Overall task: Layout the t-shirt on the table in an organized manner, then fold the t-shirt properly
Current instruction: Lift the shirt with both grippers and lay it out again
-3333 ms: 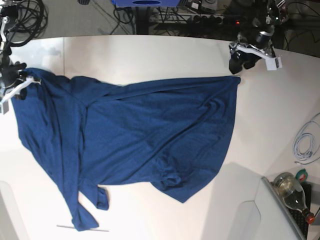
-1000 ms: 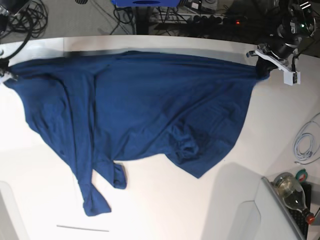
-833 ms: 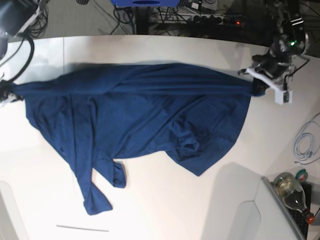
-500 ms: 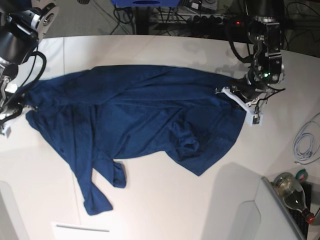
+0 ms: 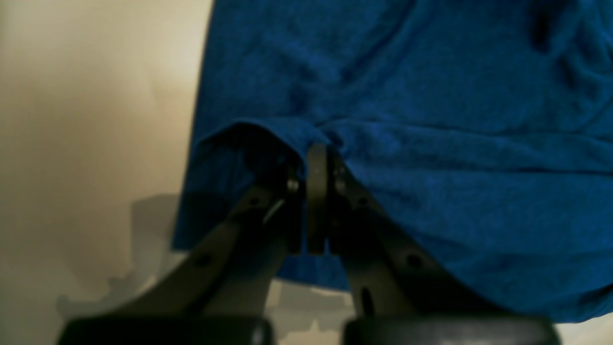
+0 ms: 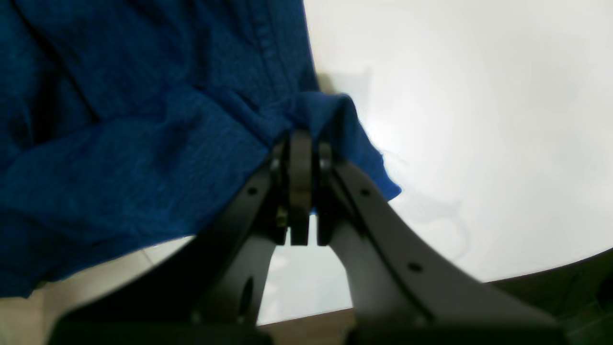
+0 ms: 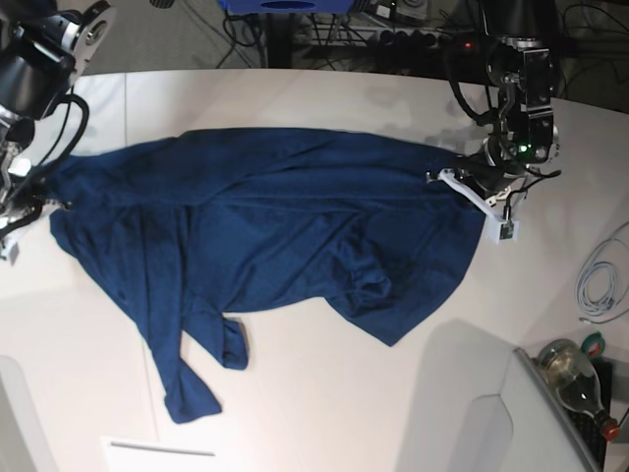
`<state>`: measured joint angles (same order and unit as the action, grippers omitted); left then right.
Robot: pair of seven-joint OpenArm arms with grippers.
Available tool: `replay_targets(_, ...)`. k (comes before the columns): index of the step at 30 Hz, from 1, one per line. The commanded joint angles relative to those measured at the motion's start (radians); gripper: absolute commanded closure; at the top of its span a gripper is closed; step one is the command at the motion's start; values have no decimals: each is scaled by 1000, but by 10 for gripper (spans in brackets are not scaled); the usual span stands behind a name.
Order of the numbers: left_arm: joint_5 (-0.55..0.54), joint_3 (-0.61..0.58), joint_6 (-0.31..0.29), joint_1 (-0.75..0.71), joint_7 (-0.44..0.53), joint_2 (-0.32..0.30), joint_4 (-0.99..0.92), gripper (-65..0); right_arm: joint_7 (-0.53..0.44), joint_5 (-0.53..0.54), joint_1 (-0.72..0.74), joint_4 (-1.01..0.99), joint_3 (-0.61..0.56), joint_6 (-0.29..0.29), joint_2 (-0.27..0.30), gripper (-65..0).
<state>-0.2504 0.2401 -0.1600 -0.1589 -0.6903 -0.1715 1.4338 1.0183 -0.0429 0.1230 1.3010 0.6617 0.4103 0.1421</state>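
Partly hidden: fingertips of both grippers, buried in cloth. Left gripper (image 5: 316,158) and right gripper (image 6: 300,143) are pinching the t-shirt (image 7: 285,246), lying rumpled mid-frame on the table (image 7: 324,393).

No legible text, labels, brands or numbers anywhere — t-shirt (image 7: 285,226) plain, table (image 7: 324,98) unmarked. Possibly markings on background clutter — too small and blurred to read.

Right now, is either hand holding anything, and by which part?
Both hold the t-shirt: left hand and right hand each pinch a fabric edge at opposite ends.
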Motion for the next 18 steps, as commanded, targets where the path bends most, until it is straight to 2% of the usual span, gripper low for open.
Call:
replay_targets(1,-5,43,1,-38,16,-13,49,0,15,-4,-23,70,25,25,17,-5)
replay_targets(4,-3,117,1,-135,16,-12,140,0,67,-5,-99,206,82,85,-22,-5)
replay_targets(9,1,132,1,-149,16,-13,203,0,79,-5,-113,236,68,101,-32,-5)
replay_targets(11,3,117,1,-89,1,-15,201,0,83,-12,-58,214,45,97,-31,-2)
replay_targets(12,3,101,1,-46,-44,-18,198,0,84,-13,-26,190,34,97,-26,-2)
replay_targets(15,3,66,1,107,-174,-24,170,0,86,-21,102,87,2,91,23,-2)
replay_targets(18,3,23,3,281,-200,-23,86,0,60,-44,257,-60,-39,45,70,-2)
